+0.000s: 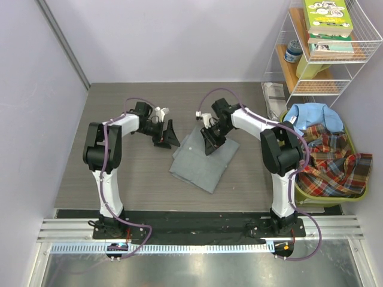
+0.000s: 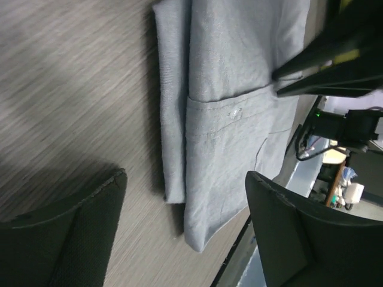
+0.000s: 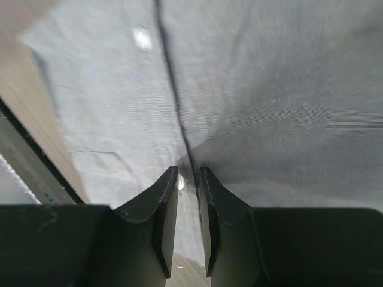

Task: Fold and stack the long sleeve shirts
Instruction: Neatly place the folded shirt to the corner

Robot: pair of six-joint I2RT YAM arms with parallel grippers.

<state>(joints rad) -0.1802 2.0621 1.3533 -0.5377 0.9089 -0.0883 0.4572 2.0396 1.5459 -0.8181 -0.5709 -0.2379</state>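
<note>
A plain grey long sleeve shirt (image 1: 203, 158) lies folded into a rectangle on the table's middle. My left gripper (image 1: 167, 137) hovers open just off its left edge. In the left wrist view the shirt (image 2: 233, 89) shows its folded edge and a button, with nothing between the left gripper's (image 2: 185, 179) wide-spread fingers but cloth and table below. My right gripper (image 1: 210, 142) sits on the shirt's upper part. Its jaws (image 3: 188, 173) stand a narrow gap apart over the button placket (image 3: 173, 89), nothing pinched between them. A light blue shirt (image 1: 311, 116) and a plaid shirt (image 1: 329, 161) lie heaped at the right.
The blue and plaid shirts fill a green basket (image 1: 326, 199) at the table's right edge. A white wire shelf (image 1: 335, 66) with books and a jar stands at the back right. Folded paper (image 1: 274, 92) lies at its foot. Walls close the left and back.
</note>
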